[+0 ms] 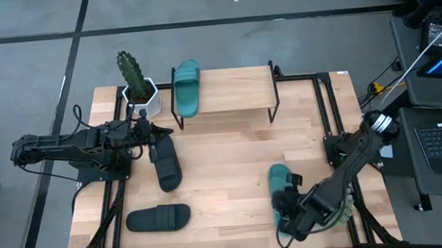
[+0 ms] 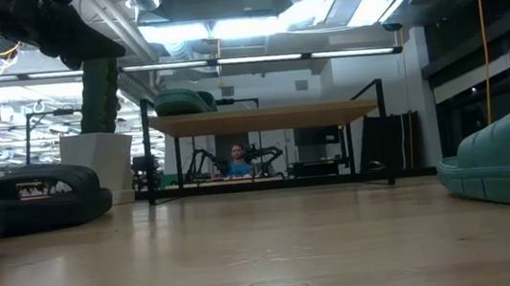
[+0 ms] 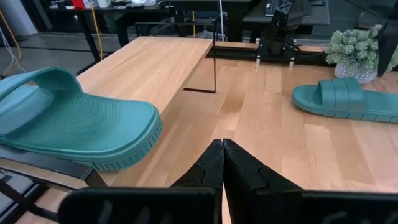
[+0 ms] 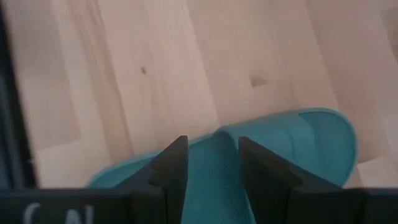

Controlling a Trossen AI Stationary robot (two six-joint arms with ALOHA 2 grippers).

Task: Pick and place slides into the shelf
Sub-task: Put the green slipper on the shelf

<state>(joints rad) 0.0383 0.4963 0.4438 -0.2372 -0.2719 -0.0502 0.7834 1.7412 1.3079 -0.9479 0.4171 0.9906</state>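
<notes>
One teal slide [image 1: 186,87] lies sole down on the left end of the shelf [image 1: 234,91], its toe hanging over the far edge. A second teal slide [image 1: 277,180] lies on the table at the near right. My right gripper [image 4: 212,165] hangs open just above it, pointing steeply down, one finger on either side of its middle [image 4: 214,180]. No touch shows. Two black slides [image 1: 166,162] [image 1: 159,218] rest on the table at the left. My left gripper [image 3: 222,165] is shut and holds nothing, level beside the shelf's left end.
A cactus in a white pot [image 1: 135,79] stands at the far left beside the shelf. A small green plant [image 3: 357,53] sits near the right arm. Black frame rails [image 1: 335,122] run along the table's sides. Bare wood [image 1: 225,172] lies in the middle.
</notes>
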